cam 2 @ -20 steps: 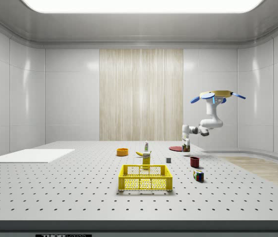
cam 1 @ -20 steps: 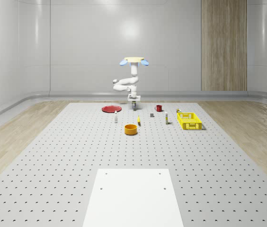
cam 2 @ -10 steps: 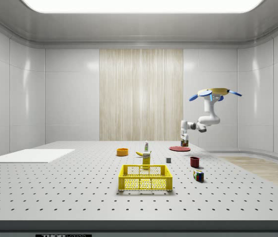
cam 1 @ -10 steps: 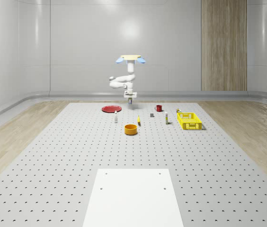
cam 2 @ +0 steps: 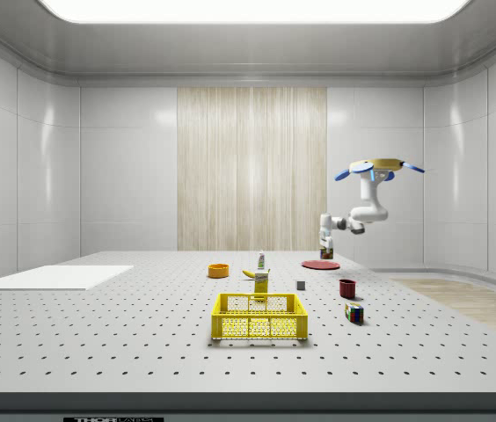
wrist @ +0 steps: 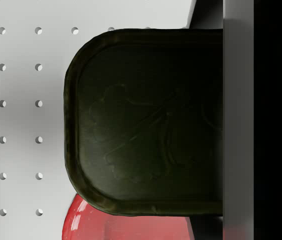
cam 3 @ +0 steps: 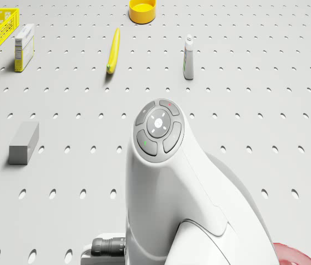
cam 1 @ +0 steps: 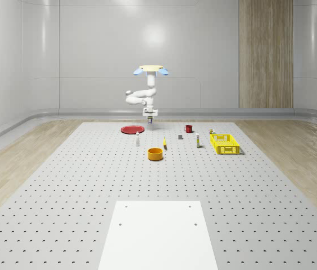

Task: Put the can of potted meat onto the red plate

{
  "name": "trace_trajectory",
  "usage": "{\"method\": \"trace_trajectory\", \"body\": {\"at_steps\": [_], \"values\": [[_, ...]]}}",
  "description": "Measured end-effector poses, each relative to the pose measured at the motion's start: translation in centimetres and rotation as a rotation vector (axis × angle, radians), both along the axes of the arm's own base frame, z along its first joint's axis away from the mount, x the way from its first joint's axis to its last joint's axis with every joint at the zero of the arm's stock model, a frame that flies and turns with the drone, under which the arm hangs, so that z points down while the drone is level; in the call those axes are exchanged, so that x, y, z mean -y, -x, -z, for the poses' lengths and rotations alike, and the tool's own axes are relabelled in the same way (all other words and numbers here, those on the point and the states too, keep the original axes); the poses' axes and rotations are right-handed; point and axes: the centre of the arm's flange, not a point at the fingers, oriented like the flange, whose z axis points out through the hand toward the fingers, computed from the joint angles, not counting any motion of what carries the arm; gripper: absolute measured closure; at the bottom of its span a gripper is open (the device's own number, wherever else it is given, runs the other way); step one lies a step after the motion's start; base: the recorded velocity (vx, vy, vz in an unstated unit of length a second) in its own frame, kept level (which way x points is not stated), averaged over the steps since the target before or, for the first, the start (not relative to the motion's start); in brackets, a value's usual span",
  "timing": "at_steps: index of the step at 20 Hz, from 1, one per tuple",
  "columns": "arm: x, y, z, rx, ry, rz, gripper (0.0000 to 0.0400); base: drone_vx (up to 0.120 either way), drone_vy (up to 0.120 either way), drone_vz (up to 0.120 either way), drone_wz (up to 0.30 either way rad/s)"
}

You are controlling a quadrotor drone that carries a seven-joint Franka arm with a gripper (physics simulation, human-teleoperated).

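One drone (cam 1: 150, 70) hovers in the air above the far end of the perforated table (cam 1: 91, 185), its white arm (cam 1: 139, 97) bent down so that the gripper (cam 1: 150, 116) hangs above the table just beside the red plate (cam 1: 131, 130), a little toward the whole-scene view's right of it. The gripper is clamped on the can of potted meat (wrist: 146, 120), which is lifted clear of the table; in the wrist view the can's dark end sits against one finger (wrist: 238, 120), with the rim of the plate just past the can's edge and bare table beside it. In the side view the can hangs above the plate, apart from it. Nearer the table's middle stand a small white bottle (cam 3: 188, 57), a banana (cam 3: 113, 51) and an orange bowl (cam 1: 155, 153). A grey block (cam 3: 23, 143) and a small box (cam 3: 24, 46) lie toward the whole-scene view's right, then the yellow crate (cam 1: 225, 143) near that edge. A red mug (cam 1: 188, 129) stands at the far end, well apart from the plate.
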Motion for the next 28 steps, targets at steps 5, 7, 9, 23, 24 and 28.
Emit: {"method": "trace_trajectory", "body": {"at_steps": [5, 7, 9, 23, 24, 28], "values": [[0.00, 0.00, 0.01, 0.000, 0.000, -0.001, 0.0117, 0.000, -0.120, 0.000, 0.000], [0.00, 0.00, 0.01, 0.000, 0.000, -0.001, 0.0117, 0.000, -0.120, 0.000, 0.000], [0.00, 0.00, 0.01, 0.000, 0.000, -0.001, 0.0117, 0.000, -0.120, 0.000, 0.000], [0.00, 0.00, 0.01, 0.000, 0.000, -0.001, 0.0117, 0.000, -0.120, -0.020, 0.000], [0.00, 0.00, 0.01, 0.000, 0.000, -0.001, 0.0117, 0.000, -0.120, 0.000, 0.000], [0.00, 0.00, 0.01, 0.000, 0.000, -0.001, 0.0117, 0.000, -0.120, -0.040, 0.000]]}}
